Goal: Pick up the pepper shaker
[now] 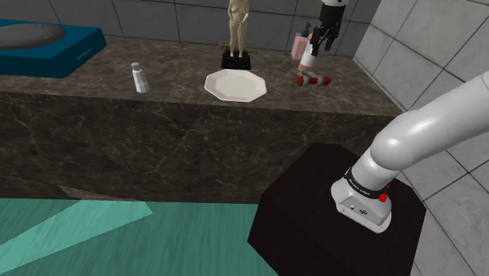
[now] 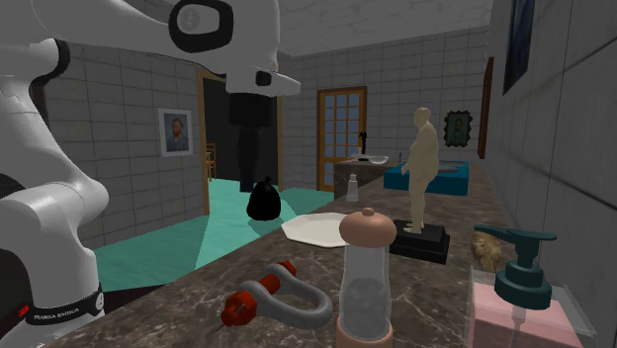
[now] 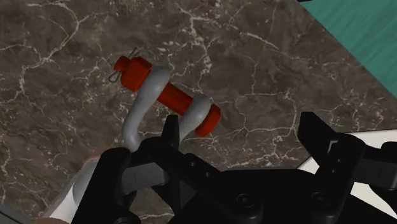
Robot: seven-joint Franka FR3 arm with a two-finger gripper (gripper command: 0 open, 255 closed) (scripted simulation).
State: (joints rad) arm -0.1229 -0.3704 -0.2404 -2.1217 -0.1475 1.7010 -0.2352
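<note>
Altogether the marble counter [image 1: 94,86] bears two shakers, one plate [image 1: 236,85], one statuette [image 1: 237,31], one soap dispenser [image 2: 519,297] and one shackle [image 3: 167,95]. The peach-capped pepper shaker [image 2: 366,282] stands between shackle and dispenser, the smaller shaker [image 1: 141,78] well apart. The gripper [image 3: 245,127] hovers over the shackle, fingers apart and empty.

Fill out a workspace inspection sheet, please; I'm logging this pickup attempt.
Surface: dark marble counter.
Job's things: pepper shaker, peach cap, upright, not held.
Clutter: red-and-grey shackle, soap pump, plate, statuette, small shaker.
Grippers: black gripper open, over the counter near the shackle.
Cables: nothing seen.
Surroundings: tiled wall, teal floor, blue box on the counter.
</note>
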